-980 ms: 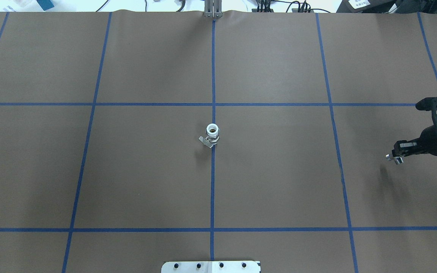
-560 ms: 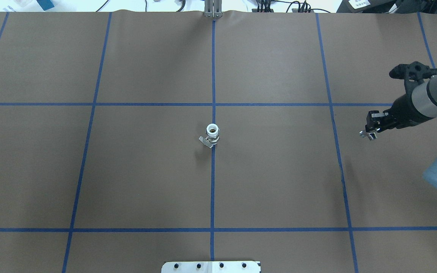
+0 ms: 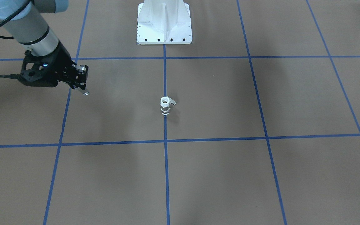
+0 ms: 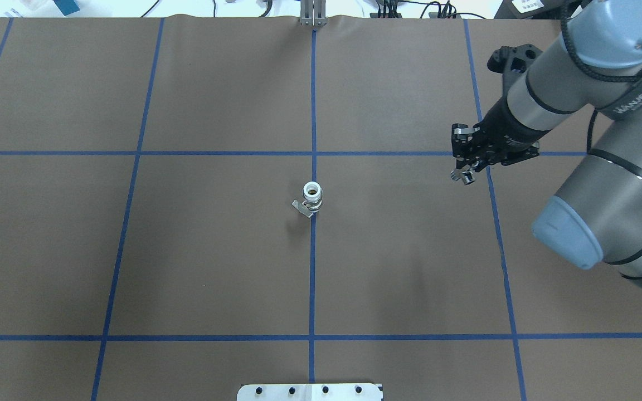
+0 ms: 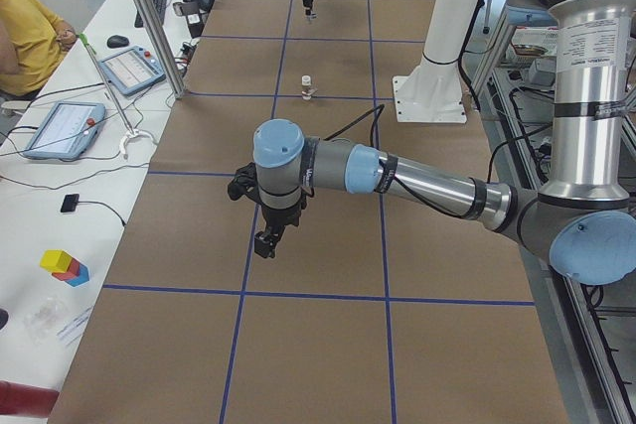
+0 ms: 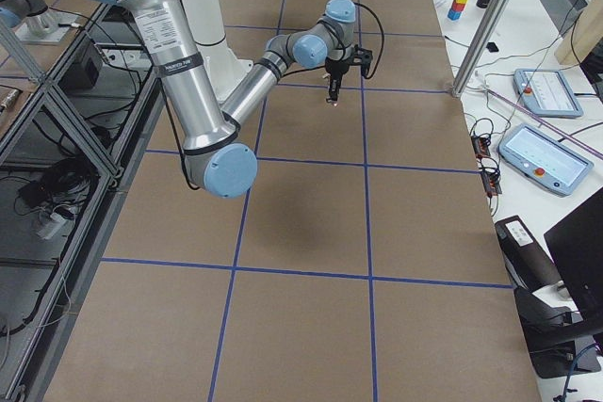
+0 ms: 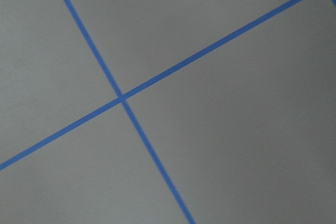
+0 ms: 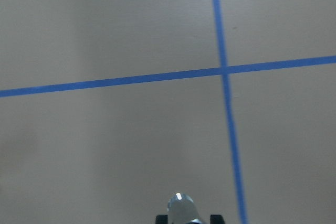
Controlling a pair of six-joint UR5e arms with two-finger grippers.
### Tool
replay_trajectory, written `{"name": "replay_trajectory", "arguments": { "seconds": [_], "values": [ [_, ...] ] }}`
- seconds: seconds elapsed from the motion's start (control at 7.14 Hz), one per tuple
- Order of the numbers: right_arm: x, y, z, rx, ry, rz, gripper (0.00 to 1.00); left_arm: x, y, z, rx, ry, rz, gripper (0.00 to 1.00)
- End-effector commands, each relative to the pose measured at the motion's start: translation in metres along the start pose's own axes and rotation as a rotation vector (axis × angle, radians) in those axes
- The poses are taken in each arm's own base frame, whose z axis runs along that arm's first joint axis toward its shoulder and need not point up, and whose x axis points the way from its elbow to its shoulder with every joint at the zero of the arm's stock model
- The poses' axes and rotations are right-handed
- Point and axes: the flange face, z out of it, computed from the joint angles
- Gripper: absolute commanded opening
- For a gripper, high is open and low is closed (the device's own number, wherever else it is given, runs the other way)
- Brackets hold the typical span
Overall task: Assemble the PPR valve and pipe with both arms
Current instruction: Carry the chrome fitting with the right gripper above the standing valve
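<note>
The PPR valve point(image 4: 311, 199) stands upright on the middle tape line, white with metal bands, its grey lever pointing to the view's left; it also shows in the front view point(image 3: 165, 106) and the left view point(image 5: 306, 84). My right gripper point(image 4: 465, 169) hangs above the table to the valve's right, shut on the silver pipe point(image 4: 462, 176), which sticks out below the fingers point(image 3: 85, 92) point(image 8: 181, 209). My left gripper point(image 5: 266, 242) shows only in the left side view, low over the table; I cannot tell whether it is open or shut.
The brown table cover carries a blue tape grid point(image 4: 312, 278). The white pedestal point(image 3: 164, 22) stands at the robot's side. A metal post point(image 4: 312, 14) rises at the far edge. Tablets and cables lie on the operators' desk point(image 5: 70, 126).
My right arm has swung in from the table's right edge toward the middle and farther from the robot, carrying the pipe. A black part at the overhead view's left edge has left view.
</note>
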Motion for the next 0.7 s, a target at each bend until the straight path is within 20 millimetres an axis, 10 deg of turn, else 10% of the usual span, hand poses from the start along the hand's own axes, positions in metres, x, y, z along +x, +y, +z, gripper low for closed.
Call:
{"name": "replay_trajectory", "arguments": {
  "seconds": [0.0,0.56],
  "values": [
    [-0.093,0.034,0.021,0.023,-0.007,0.073,0.0,-0.006,0.003,-0.001,0.003,-0.001,-0.073,1.0],
    [-0.231,0.029,0.055,-0.018,0.133,0.141,0.0,-0.007,0.004,0.002,-0.002,0.002,-0.081,1.0]
  ]
}}
